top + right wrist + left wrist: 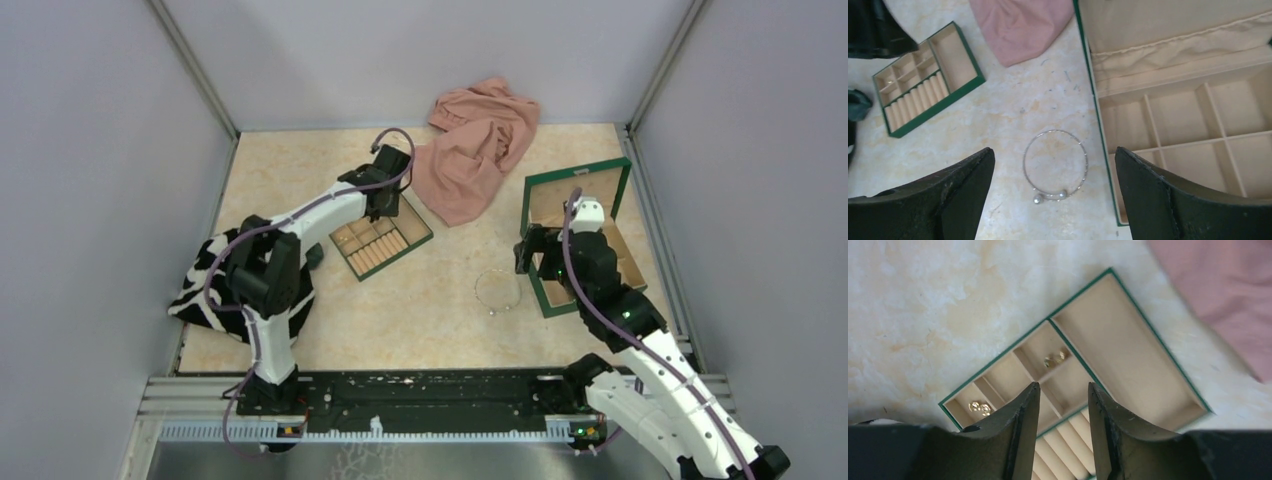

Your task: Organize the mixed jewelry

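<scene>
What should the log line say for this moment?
left jaws open, empty, over tray | gold pieces in two tray cells | right jaws open above necklace on table beside box | visible box cells empty

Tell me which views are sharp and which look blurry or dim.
Top external: evenly lit, the necklace only faint. Left wrist: slotted tray fairly sharp, pink cloth blurred. Right wrist: necklace crisp, jaws dark and soft.

Left tool (1063, 386), slightly parted, over green-edged tray (1120, 337) with gold pieces (1054, 359) in two compartments.
</scene>
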Robot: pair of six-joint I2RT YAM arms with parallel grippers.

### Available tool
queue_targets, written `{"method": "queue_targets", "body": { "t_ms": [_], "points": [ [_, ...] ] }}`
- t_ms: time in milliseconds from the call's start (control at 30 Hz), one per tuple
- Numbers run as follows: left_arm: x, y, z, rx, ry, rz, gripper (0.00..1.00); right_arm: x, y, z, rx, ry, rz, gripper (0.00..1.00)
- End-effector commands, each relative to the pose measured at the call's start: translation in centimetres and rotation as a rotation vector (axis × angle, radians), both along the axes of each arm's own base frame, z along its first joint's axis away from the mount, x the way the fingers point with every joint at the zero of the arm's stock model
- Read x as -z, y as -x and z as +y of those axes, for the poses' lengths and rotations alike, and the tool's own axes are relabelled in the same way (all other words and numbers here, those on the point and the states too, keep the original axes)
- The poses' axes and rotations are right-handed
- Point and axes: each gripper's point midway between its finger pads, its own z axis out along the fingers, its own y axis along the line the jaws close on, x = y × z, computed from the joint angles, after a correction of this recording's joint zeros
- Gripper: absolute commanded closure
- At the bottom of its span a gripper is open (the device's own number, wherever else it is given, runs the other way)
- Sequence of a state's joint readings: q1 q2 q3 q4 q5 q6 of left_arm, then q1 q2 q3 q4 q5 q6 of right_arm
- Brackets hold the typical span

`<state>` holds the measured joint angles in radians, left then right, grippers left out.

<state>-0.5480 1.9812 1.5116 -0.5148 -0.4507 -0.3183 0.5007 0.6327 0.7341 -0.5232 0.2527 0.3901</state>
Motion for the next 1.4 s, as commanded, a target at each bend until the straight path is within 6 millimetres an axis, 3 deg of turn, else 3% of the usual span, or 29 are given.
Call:
{"method": "queue_targets", "body": {
  "t_ms": [0,133,267,400,600,700,933,1100,1367],
  "points": [
    [-6.3,1.4,-3.0,0.106,0.114,-0.119,0.51,-0.4,0.1,-3.5,0.108,0.166,0.030,0.09],
    [-7.9,1.7,-3.5,0.134,0.156,-0.132,0.48,0.9,-0.5,-3.0,0.104,0.191,0.105,0.05],
    [-9.0,2.6,-5.5,0.224,0.205,-0.090,0.48,1.5,-0.9,0.4,-0.068,0.150,0.132,0.07],
    [-12.1,3.5,-7.0,0.296,0.266,-0.107,0.47,3.3,-0.6,3.1,-0.213,0.123,0.200,0.10],
    [-16.7,4.5,-6.6,0.294,0.360,-0.225,0.40,6.8,0.1,7.3,-0.368,0.030,0.337,0.19],
    [-17.3,5.3,-6.4,0.297,0.404,-0.265,0.38,8.2,0.5,9.1,-0.417,0.055,0.368,0.22],
    [-14.0,6.4,-5.9,0.231,0.432,-0.205,0.38,13.0,0.7,8.6,-0.337,0.147,0.511,0.56],
    [-11.3,8.1,-6.4,0.258,0.441,-0.085,0.42,14.3,1.3,7.1,-0.262,0.171,0.536,0.56],
    [-8.5,10.5,-9.4,0.356,0.573,0.062,0.44,16.5,3.8,8.4,-0.393,0.170,0.634,0.60]
  ]
}}
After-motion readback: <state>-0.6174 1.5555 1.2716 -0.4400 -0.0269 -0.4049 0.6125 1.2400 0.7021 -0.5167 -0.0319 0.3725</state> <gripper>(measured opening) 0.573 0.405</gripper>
